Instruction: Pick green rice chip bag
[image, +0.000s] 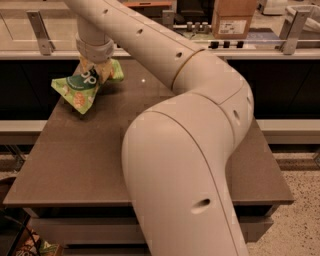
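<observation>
The arm (200, 100) is smooth cream plastic with a satin sheen; its hand (95, 72), over the counter's far left part, has dull tan fingers (104, 74) pinching the green rice chip bag (75, 90), a crinkly, faintly glossy film pouch. The counter (75, 160) is smooth matt brown; behind it, a box (232, 17) looks like matt cardboard; the brackets (40, 32) look like dull metal.
</observation>
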